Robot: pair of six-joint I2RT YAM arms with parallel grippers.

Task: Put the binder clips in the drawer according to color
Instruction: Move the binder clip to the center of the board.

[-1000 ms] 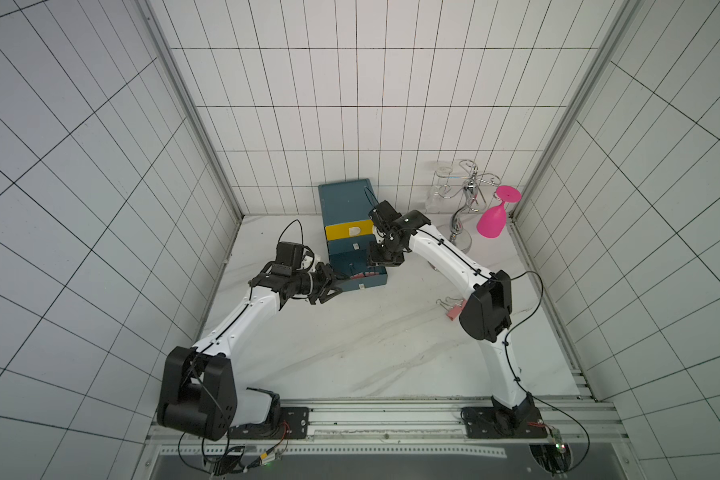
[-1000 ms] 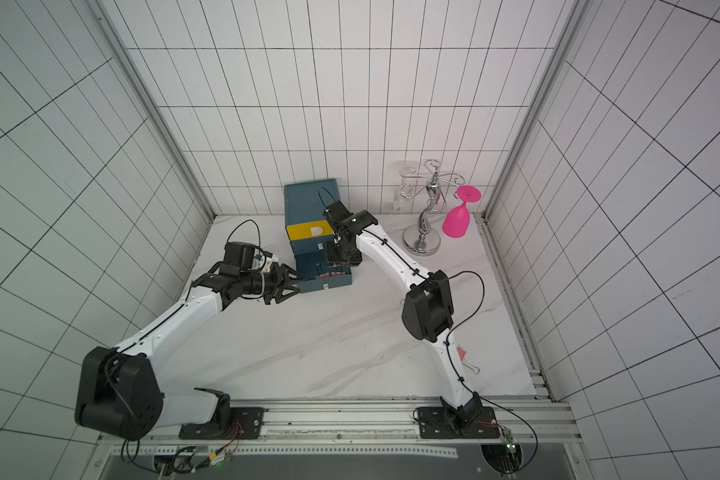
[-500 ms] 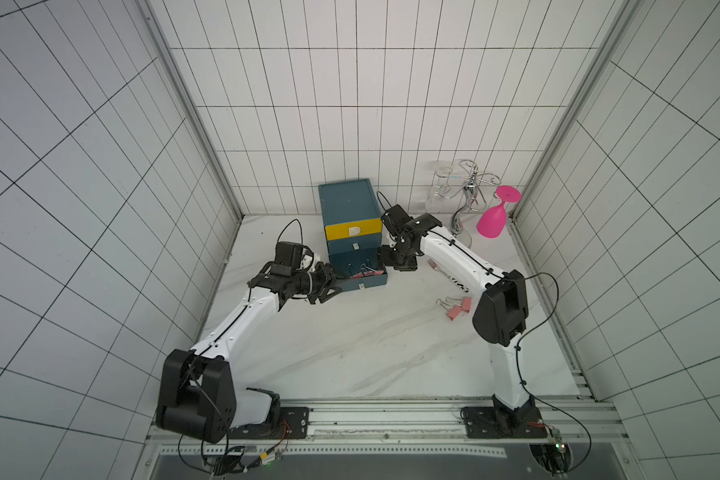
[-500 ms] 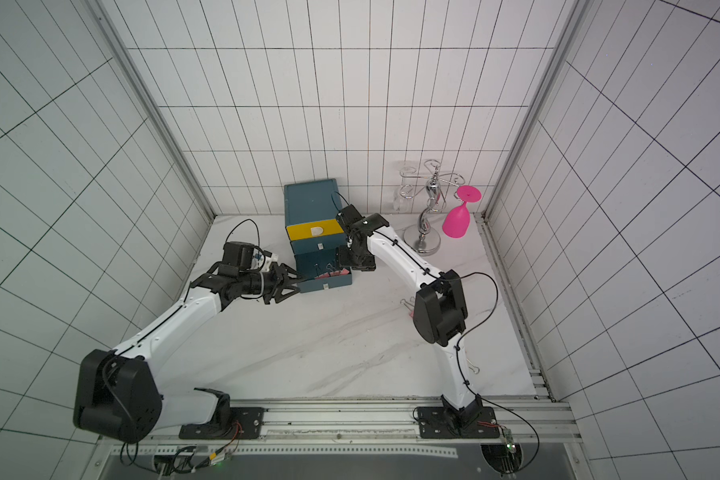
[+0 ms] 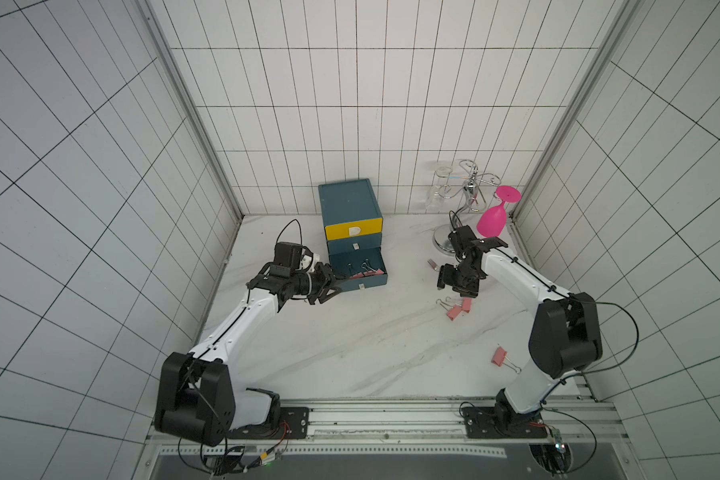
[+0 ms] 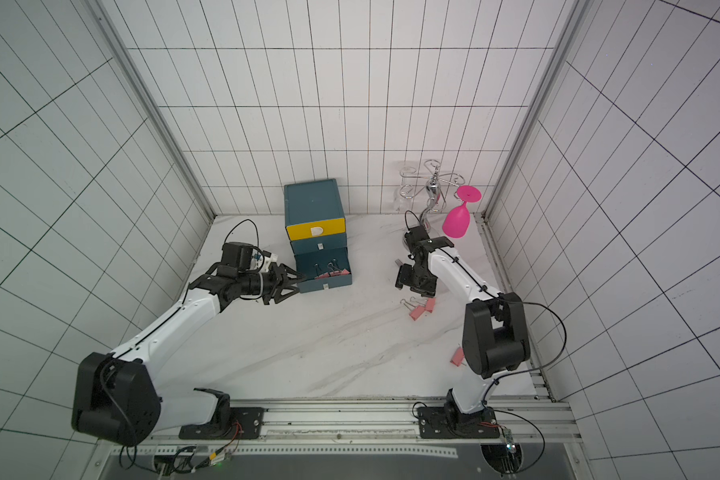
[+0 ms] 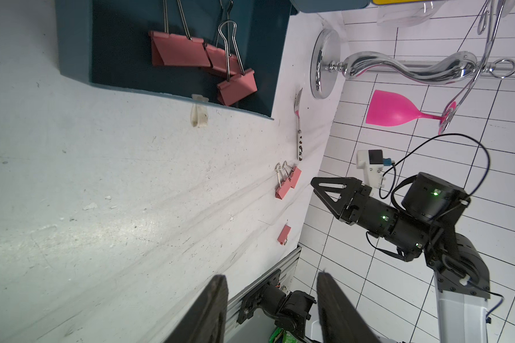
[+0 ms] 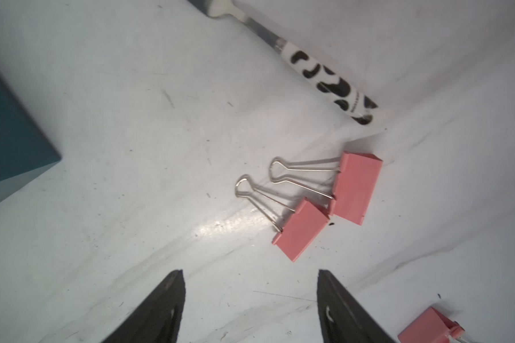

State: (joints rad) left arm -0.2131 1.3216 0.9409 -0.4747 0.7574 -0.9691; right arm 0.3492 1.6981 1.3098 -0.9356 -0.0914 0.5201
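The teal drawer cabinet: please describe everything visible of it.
The drawer cabinet is a small matte teal box standing upright on the white marbled table by the back wall. It has three stacked drawers: the top drawer, yellow-fronted with a white tab pull, is shut; the middle drawer, teal, is shut; the bottom drawer is pulled out and holds at least three salmon-pink binder clips. The open left end effector is beside its front corner; contact cannot be told.

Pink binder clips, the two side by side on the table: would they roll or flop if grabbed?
Probably no rolling: each pink binder clip lies on a flat face. The body looks like stiff folded metal. The wire handles seem hinged, so may swing; pushing one clip would likely nudge its neighbour.
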